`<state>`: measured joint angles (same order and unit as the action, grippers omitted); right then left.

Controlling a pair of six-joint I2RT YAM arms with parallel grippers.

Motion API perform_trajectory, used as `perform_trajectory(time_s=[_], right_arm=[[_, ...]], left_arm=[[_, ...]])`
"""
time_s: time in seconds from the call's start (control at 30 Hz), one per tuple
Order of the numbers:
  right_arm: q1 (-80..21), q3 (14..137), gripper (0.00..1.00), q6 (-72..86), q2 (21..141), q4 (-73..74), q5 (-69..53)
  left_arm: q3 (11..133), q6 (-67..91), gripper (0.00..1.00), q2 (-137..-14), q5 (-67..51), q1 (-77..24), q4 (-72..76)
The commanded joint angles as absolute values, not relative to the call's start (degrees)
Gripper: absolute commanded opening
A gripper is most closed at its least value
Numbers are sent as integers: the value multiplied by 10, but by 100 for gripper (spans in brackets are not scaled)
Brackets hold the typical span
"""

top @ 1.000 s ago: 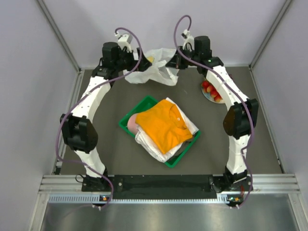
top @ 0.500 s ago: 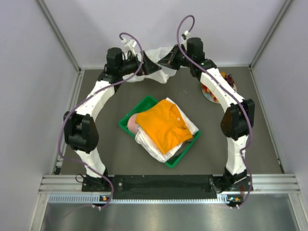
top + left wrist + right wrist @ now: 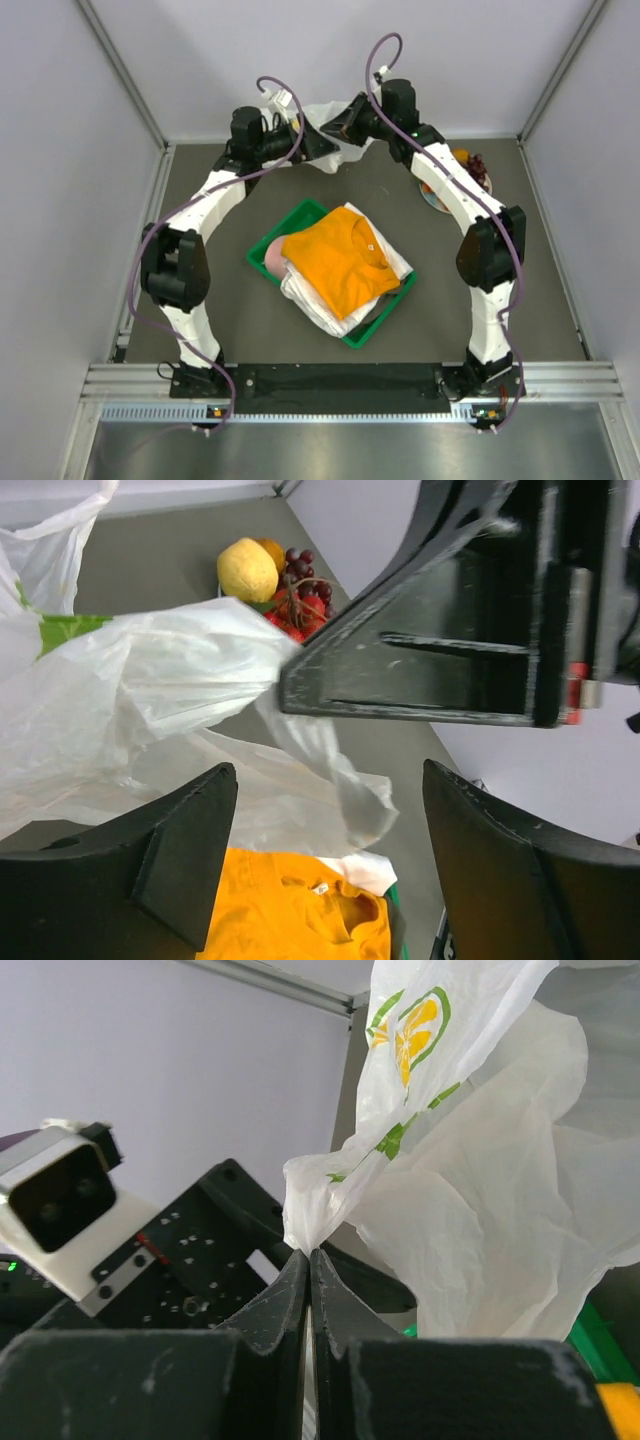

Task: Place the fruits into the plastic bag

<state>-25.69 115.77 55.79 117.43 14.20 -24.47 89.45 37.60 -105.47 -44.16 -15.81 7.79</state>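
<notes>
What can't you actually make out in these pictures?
- Top view: the right arm covers most of the plate, so the fruits cannot be counted.
- Left wrist view: a fold of the plastic bag hides part of the strawberries.
- Right wrist view: the plastic bag runs off the top and right edges; its mouth is unseen.
- Top view: folded clothes cover most of the pink item.

Left arm [image 3: 205, 203] and right arm [image 3: 455, 190]: white link shells, bulky black joint housings, black base blocks. A purple cable [image 3: 378, 45] loops along each arm from base to wrist. Right gripper [image 3: 307, 1260]: matte black wedge-shaped fingers [image 3: 265, 1310], edges scuffed pale, surfaces scratched.
</notes>
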Motion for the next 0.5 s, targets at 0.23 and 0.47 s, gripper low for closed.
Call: perform_trajectory(time_s=[0.23,0.47], right_arm=[[-270,1177,0,561,1146,131,-243],[-271,1181,6,515,1135,170,-215]], left_arm=[[921,400,63,-1087,-413,-162,147],[942,424,13,-1110,-418,-162,156]])
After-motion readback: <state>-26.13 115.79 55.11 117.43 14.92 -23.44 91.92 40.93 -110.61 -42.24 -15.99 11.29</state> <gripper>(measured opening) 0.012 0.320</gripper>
